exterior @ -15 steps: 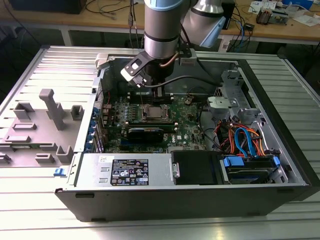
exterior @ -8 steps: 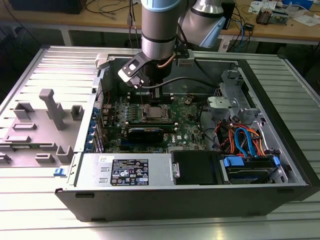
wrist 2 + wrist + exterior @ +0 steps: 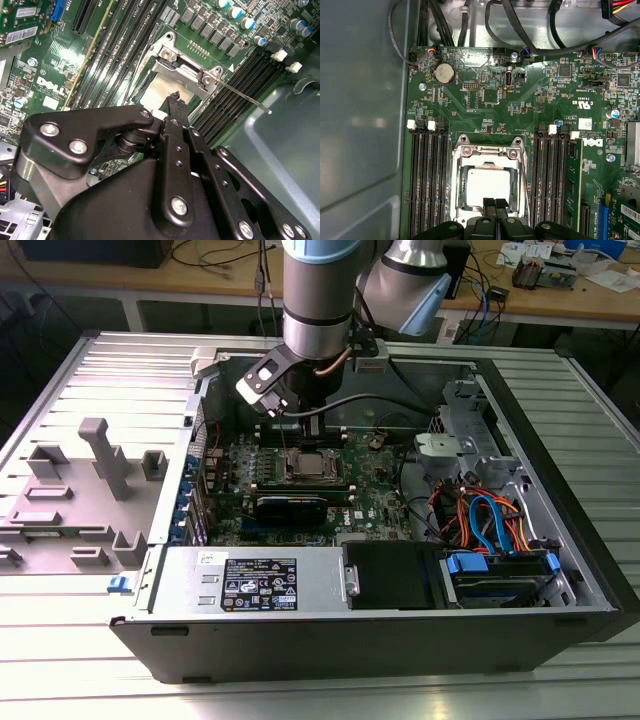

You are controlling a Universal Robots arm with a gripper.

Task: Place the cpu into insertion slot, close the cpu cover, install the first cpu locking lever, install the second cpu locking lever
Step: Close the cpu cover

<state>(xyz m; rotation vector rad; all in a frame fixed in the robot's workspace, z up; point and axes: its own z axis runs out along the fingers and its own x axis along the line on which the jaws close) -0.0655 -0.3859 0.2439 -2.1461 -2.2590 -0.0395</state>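
- Computer case (image 3: 380,642): the cpu (image 3: 487,184) sits in the insertion slot (image 3: 526,190), with the cpu cover (image 3: 490,150) lying over it.
- Gripper (image 3: 495,203): fingers together at the cover's edge.
- White printed label (image 3: 258,585) on a box at the case's front edge.

Count: 1 cpu (image 3: 487,184), 1 cpu cover (image 3: 460,187), 1 coin cell (image 3: 444,74), 2 memory-slot banks (image 3: 427,180), 1 gripper (image 3: 495,202), 1 open PC case (image 3: 400,645).

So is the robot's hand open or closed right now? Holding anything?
Hand: closed, holding nothing, tips over the cpu.
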